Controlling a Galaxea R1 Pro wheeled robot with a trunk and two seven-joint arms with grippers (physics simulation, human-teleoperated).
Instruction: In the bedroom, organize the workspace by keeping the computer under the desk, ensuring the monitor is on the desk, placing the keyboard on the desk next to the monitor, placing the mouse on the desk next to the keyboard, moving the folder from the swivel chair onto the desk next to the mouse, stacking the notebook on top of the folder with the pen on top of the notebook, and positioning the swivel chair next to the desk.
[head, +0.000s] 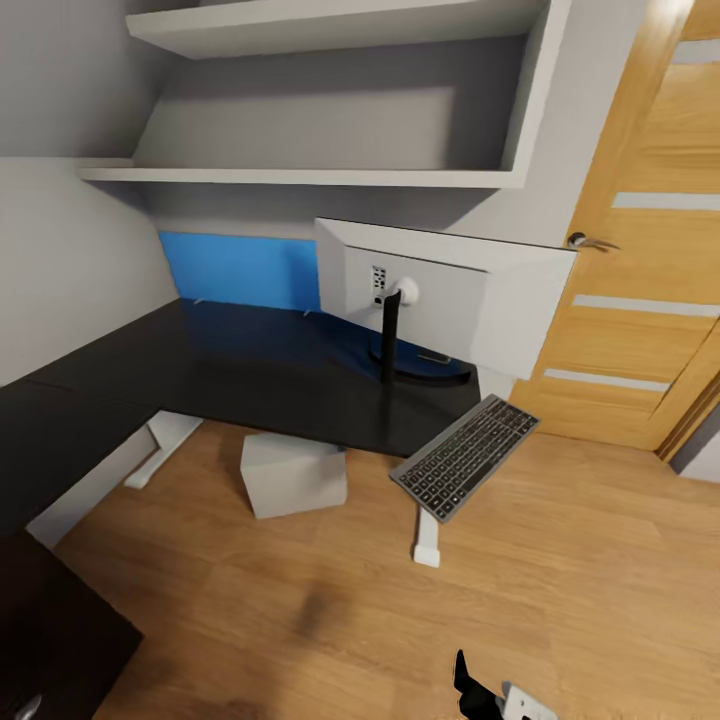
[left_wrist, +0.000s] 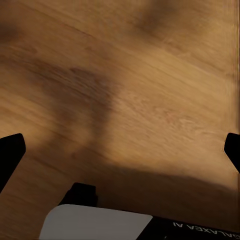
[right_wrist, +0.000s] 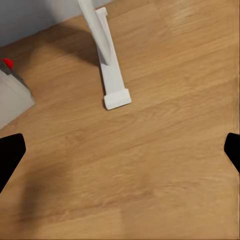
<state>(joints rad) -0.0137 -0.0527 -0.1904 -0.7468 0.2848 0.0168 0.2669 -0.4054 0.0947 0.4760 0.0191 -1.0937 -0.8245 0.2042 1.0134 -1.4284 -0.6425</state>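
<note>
Slim grey-framed keyboard (head: 464, 456) overhanging glossy black desk (head: 260, 375)

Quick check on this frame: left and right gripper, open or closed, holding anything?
Left gripper: open, fingers spread wide, nothing between them, wood floor beyond.
Right gripper: open, empty, over the floor near a white desk foot.

Desk (head: 250, 370): black top, white legs and feet, blue panel (head: 235, 268) at its 12 o'clock edge. Monitor (head: 470, 300): white back, black stem and base. Keyboard (head: 465, 455): dark keys, grey-silver frame. Box (head: 293, 473) under the desk: pale grey, with a red spot in the right wrist view. Floor (head: 560, 590): warm light wood grain. Door (head: 650, 250) at 3 o'clock: honey wood with pale horizontal stripes. Shelves (head: 330, 100) at 12 o'clock: white against grey wall. Fingertips (right_wrist: 10, 155): black.
</note>
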